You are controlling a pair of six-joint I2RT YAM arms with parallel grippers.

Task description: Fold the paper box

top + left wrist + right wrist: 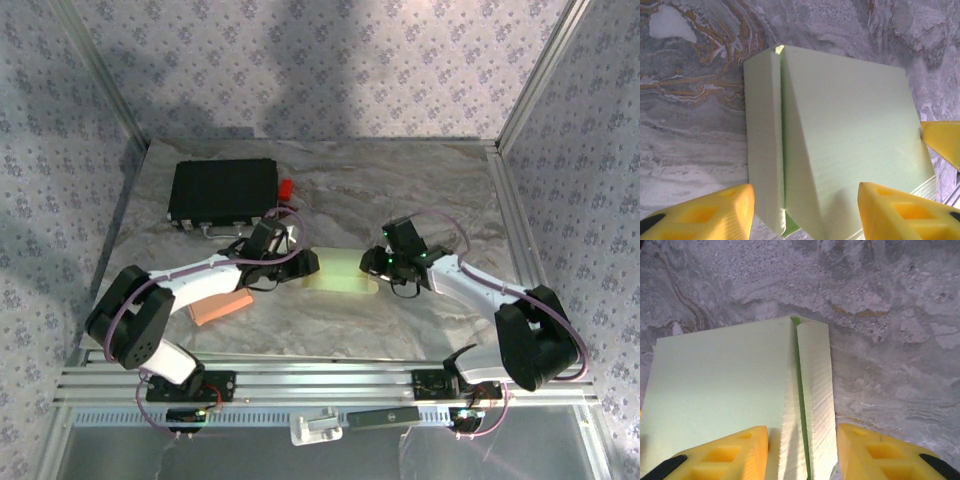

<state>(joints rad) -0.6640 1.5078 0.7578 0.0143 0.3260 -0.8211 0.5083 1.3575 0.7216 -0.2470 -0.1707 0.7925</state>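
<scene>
Centrally, green paper box [340,269], left gripper [805,202], right gripper [803,442] flanking

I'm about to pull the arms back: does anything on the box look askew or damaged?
No damage or spill. At each end of the box a narrow slit shows between the end flap and the top panel, so the flaps do not look fully flush.
</scene>
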